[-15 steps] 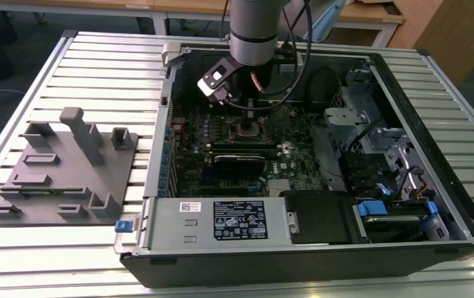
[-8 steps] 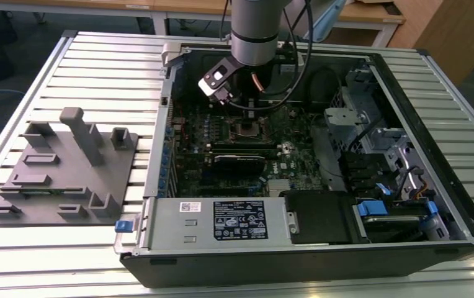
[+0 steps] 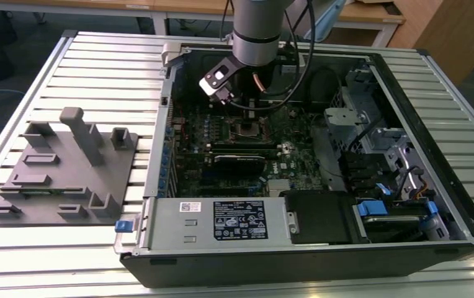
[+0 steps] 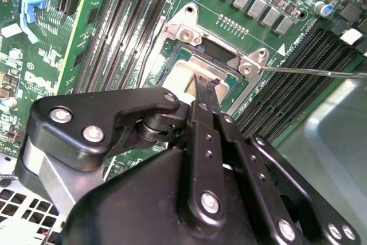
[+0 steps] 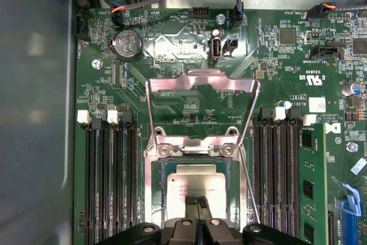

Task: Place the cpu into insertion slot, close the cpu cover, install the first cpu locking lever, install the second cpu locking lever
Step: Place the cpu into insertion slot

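The claw (image 5: 198,203) is narrow in both wrist views; its two fingertips (image 4: 207,86) are pressed together into one point, and I see nothing held between them; whether this point really touches the chip or stays just above it, I cannot tell. The cpu (image 5: 198,183) lies flat in the insertion slot (image 5: 151,196), directly under the tip of the claw; its dull silver-tan top faces up, and the silver rim of the slot goes around it. The cpu cover (image 5: 200,82) is not closed; it stands tilted open just beyond the claw, on the far side of the cpu, and through its large window the green motherboard (image 5: 172,47) is visible. A thin wire locking lever (image 5: 248,183) runs beside the slot, close to one side of the claw, and is raised away from the board; in the second wrist view the lever (image 4: 321,73) reaches out from the corner of the slot. Long black memory slots (image 5: 109,182) lie on both sides of the claw, near the slot. In the exterior view the arm (image 3: 255,37) comes down into the open computer case (image 3: 460,214), with the slot (image 3: 248,129) just below the claw; a grey block (image 3: 63,167) sits well apart from the claw, outside the case, on the table (image 3: 96,56).
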You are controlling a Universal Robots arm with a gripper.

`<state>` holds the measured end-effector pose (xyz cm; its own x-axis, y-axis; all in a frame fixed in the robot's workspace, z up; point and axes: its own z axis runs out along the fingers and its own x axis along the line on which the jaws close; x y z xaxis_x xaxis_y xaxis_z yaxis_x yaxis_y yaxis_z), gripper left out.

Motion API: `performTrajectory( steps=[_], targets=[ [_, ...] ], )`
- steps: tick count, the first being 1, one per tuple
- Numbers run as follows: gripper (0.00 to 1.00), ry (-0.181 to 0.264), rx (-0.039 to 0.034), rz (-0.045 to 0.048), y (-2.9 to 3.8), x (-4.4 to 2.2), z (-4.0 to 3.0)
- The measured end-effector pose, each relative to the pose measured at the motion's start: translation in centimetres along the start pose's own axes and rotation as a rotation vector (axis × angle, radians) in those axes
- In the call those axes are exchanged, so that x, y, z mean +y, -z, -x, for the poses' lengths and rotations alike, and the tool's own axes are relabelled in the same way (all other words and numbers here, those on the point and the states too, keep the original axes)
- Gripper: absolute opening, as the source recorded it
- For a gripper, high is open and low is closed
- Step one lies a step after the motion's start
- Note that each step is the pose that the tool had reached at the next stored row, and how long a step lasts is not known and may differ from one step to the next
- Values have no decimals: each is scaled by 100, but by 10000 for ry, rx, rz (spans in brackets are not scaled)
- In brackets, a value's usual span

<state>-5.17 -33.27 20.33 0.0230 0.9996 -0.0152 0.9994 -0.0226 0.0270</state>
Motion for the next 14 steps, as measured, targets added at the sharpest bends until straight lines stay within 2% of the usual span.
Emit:
performTrajectory(
  steps=[9, 14],
  targets=[
    [10, -3, 1, -1, -14, 21, -2],
    [10, -1, -9, -8, -45, 20, -3]
  ],
)
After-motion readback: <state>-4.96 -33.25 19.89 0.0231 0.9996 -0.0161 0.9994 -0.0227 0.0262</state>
